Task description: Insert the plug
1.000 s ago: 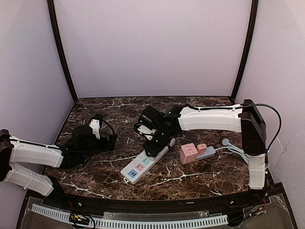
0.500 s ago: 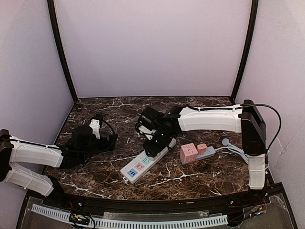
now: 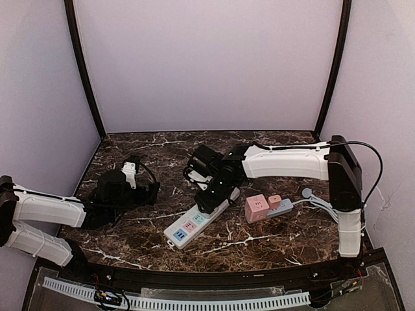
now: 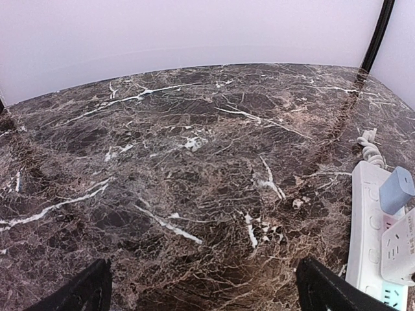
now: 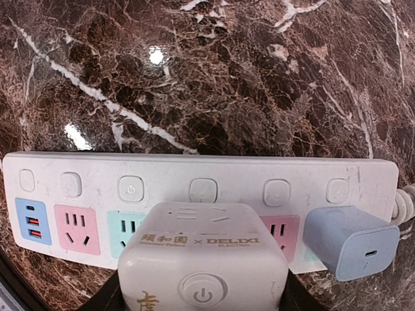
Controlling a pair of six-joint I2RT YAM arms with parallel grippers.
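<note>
1. The right gripper (image 3: 209, 198), at the centre of the overhead frame, grips the white cube plug (image 5: 202, 259), its jaws closed partway against the plug's two sides.
2. The plug sits over the middle outlets of the white power strip (image 5: 194, 178), low in the right wrist view; whether its pins are seated cannot be told.
3. A blue charger (image 5: 350, 241) stands in the strip, just right of the plug.
4. The left gripper (image 4: 207, 295), at the left of the overhead frame, is spread wide and empty above the marble table (image 4: 194, 142).
</note>
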